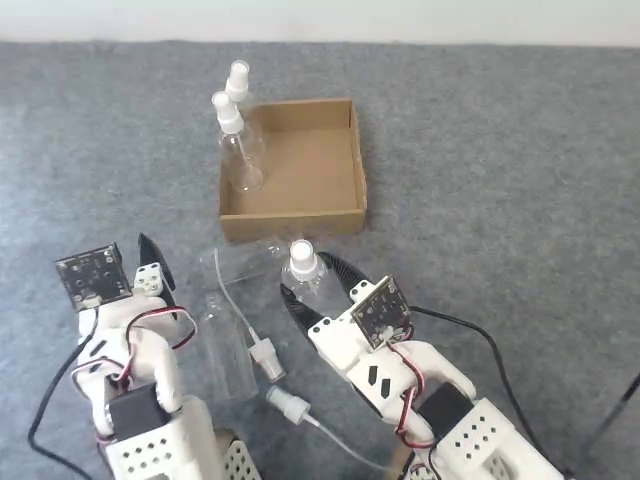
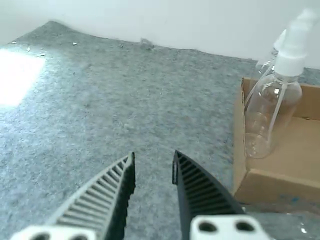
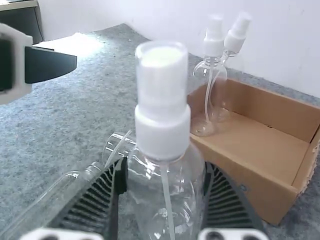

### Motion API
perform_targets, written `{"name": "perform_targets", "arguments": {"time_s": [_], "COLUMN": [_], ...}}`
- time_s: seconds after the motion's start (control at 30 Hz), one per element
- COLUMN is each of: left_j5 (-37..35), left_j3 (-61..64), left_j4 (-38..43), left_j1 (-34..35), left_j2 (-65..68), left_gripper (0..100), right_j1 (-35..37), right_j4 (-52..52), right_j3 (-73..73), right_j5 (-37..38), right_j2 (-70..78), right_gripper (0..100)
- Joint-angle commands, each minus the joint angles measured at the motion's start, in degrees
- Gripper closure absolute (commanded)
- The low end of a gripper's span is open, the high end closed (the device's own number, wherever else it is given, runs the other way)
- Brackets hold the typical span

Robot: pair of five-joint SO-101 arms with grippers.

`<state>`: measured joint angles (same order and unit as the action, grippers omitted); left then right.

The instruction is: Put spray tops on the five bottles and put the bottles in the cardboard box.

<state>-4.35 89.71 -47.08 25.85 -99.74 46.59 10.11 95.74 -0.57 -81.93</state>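
The bottle (image 3: 165, 185) is clamped in the right gripper (image 3: 162, 205) fingers, long axis vertical, spray top (image 3: 161, 100) uppermost. At 9 o'clock, the left gripper (image 2: 153, 159) fingers are narrowly parted.

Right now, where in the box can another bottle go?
The box floor is bare by its right and near walls. Two bottles stand at its far left corner. In front of it, lying bottles and spray tops crowd the carpet.
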Motion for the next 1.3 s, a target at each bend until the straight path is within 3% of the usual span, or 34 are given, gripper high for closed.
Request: {"name": "perform_targets", "arguments": {"time_s": [0.0, 0.4, 0.93, 1.27], "left_j5": [0.35, 0.44, 0.35, 0.44], "left_j3": [-0.66, -0.66, -0.66, -0.66], "left_j4": [1.85, 1.76, 1.85, 1.93], "left_j1": [0.26, 0.44, 0.18, 0.35], "left_j2": [-0.88, -0.88, -0.88, -0.88], "left_gripper": [88, 88, 88, 88], "right_j1": [-0.13, -1.54, -2.07, -1.98], "right_j4": [0.40, 17.89, 17.45, 16.57], "right_j3": [0.35, -17.49, -34.99, -47.74], "right_j5": [-0.44, -0.26, -0.18, -0.35], "right_j2": [-1.19, -0.66, 0.40, 15.52], "right_gripper": [91.5, 91.2, 91.1, 91.1]}}
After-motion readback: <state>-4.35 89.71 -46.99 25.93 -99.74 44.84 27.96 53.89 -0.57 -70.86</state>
